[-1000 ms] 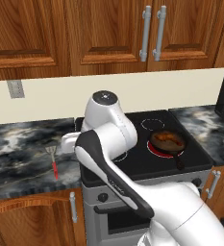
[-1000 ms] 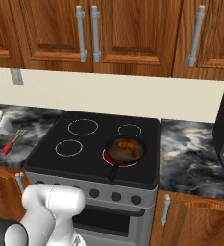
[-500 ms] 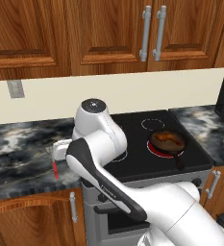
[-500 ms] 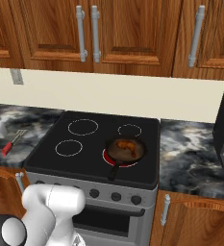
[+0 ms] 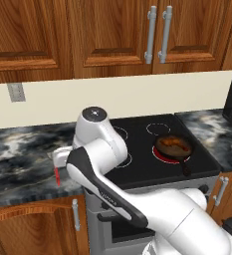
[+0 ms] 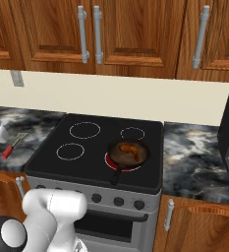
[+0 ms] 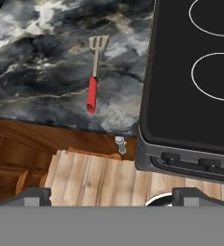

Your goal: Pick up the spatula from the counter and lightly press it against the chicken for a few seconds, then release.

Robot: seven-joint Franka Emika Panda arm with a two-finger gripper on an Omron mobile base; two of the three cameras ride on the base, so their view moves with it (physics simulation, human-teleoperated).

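Pincer (image 7: 117, 196): fingers spread wide, nothing between them, looking down over the counter's front edge. Spatula (image 7: 93, 79) lies flat on the marble counter (image 7: 36, 81), near the stove (image 7: 180, 120) but apart from it. Probably light, thin and stiff; the metal blade likely slips, so grab across the red handle at mid-length. The hand view shows the whole spatula; in the left base view the arm covers most of it. The right base view adds the pan (image 6: 129, 152) with the chicken (image 6: 130, 147), well apart from the spatula.

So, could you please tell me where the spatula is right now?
In the hand view the spatula lies on the marble counter left of the stove, red handle toward the front edge.
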